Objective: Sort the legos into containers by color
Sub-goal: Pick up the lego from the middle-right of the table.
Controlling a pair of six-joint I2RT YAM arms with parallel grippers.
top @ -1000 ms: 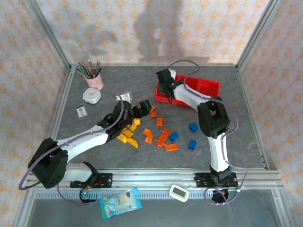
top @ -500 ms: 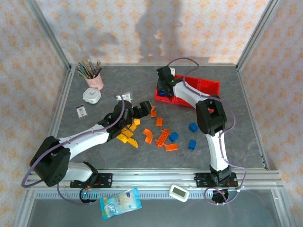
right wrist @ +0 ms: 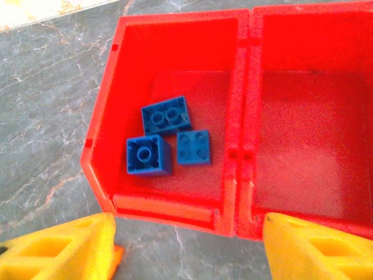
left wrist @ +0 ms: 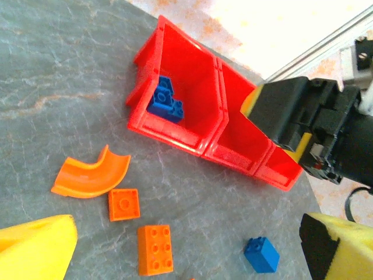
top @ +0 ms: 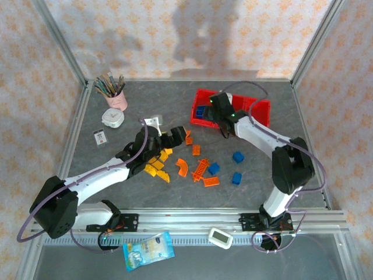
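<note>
Gray tbl (top: 145,105): red tray (right wrist: 180,22), blue legos (right wrist: 166,115)

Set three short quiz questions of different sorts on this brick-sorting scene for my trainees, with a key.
1. True or false: the right gripper is shut on a blue brick.
2. How many blue bricks lie in the end compartment of the red tray?
3. The curved arch lying on the table near the tray is: A blue, B orange, C green.

Key: 1 false, it is open and holds nothing; 2 three; 3 B.
</note>
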